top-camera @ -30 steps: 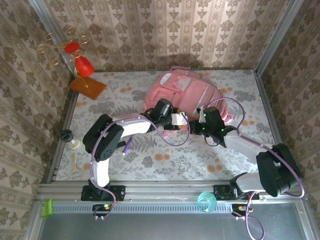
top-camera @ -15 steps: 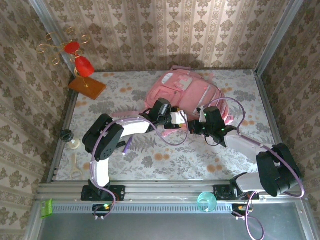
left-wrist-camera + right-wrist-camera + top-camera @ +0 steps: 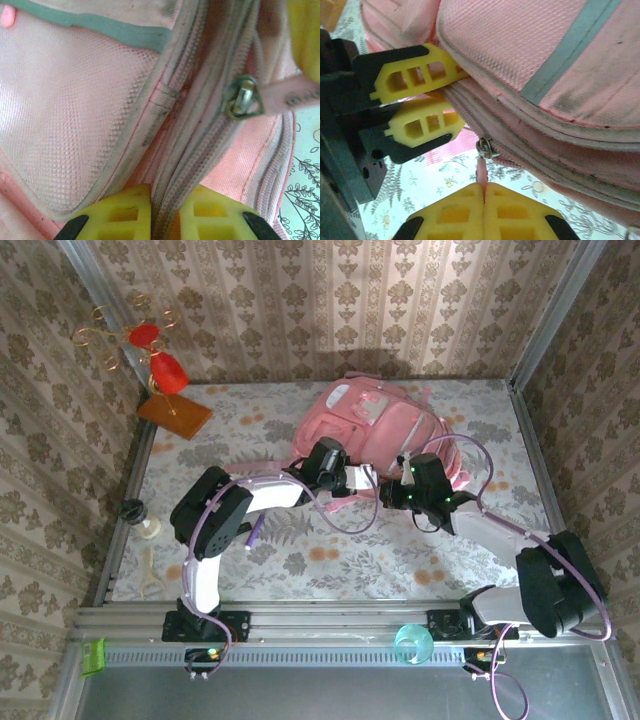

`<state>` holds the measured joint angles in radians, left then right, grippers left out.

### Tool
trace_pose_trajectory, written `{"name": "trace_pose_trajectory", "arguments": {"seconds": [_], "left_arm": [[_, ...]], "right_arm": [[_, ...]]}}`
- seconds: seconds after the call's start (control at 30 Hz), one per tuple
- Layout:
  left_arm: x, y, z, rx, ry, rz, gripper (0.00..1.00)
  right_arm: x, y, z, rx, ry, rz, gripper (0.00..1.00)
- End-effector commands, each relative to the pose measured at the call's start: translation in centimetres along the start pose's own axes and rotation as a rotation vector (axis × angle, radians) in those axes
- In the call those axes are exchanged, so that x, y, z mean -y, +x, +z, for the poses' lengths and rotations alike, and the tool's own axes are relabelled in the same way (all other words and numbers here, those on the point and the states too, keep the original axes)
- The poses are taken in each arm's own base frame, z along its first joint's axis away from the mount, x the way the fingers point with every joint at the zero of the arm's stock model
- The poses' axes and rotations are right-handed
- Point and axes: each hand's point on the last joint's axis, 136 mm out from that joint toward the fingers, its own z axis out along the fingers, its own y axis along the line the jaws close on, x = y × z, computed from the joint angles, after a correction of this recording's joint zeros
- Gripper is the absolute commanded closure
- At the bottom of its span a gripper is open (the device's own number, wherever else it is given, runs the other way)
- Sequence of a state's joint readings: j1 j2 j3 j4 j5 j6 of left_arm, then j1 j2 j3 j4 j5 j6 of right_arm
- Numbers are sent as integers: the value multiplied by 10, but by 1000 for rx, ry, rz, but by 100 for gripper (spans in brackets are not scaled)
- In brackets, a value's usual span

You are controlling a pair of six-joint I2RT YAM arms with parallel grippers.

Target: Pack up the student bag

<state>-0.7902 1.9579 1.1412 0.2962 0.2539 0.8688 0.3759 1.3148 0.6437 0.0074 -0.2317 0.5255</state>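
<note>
1. The right jaws are closed: their yellow fingers (image 3: pixel 455 215) press flat together on the tip of the pink pull tab (image 3: pixel 481 172), which runs straight up from them to the metal zipper slider (image 3: pixel 485 147).
2. The left jaws are clamped on the student bag (image 3: pixel 545 60), pinching a fold of its zipper band (image 3: pixel 167 190) between two yellow fingers (image 3: pixel 120 215). In the right wrist view these fingers (image 3: pixel 417 75) bite the seam from the left, one above and one below it.
3. The two grips lie near each other on the same zipper line, with the slider between them. In the left wrist view the slider (image 3: pixel 243 98) sits to the upper right of the clamped fold.
4. The pull tab (image 3: pixel 292 94) carries dark printed lettering, too blurred to read.
5. A grey stripe (image 3: pixel 570 50) crosses the pink mesh panel above the zipper.
6. From above, the student bag (image 3: pixel 375 420) lies on the floral counter (image 3: pixel 300 555), towards the far wall and a little right of centre. Both arms reach its near edge, where the left jaws and right jaws meet almost tip to tip.
</note>
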Motion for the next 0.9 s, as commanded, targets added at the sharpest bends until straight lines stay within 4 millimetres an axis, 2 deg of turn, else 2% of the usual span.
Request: {"name": "trace_pose_trajectory", "arguments": {"seconds": [0.0,0.13,0.2,0.23,0.3,0.37,0.57,0.63,0.7,0.87], "left_arm": [[7,17,-1,-43,14,-2,100],[5,14,-9,-29,18,-24,100],[2,13,-13,-18,14,-43,100],[1,12,-15,-13,13,-48,100],[2,9,-16,0,15,-61,100],[3,4,-16,19,25,-77,100],[15,-4,-16,46,64,-118,100],[15,-4,-16,46,66,-122,100],[14,-6,-17,49,66,-131,100],[11,-14,-19,70,62,-144,100]], "right_arm": [[34,22,-13,-58,181,-4,100],[48,20,-20,-40,266,-9,100],[47,20,-19,-40,257,-27,100],[39,21,-16,-45,211,-43,100],[11,22,-5,-53,37,-70,100],[-2,23,4,-60,-51,-69,100],[0,17,28,-30,-67,-73,100],[-3,15,30,-17,-84,-74,100],[0,16,32,-13,-78,-68,95],[4,17,36,11,-74,-55,91]]}}
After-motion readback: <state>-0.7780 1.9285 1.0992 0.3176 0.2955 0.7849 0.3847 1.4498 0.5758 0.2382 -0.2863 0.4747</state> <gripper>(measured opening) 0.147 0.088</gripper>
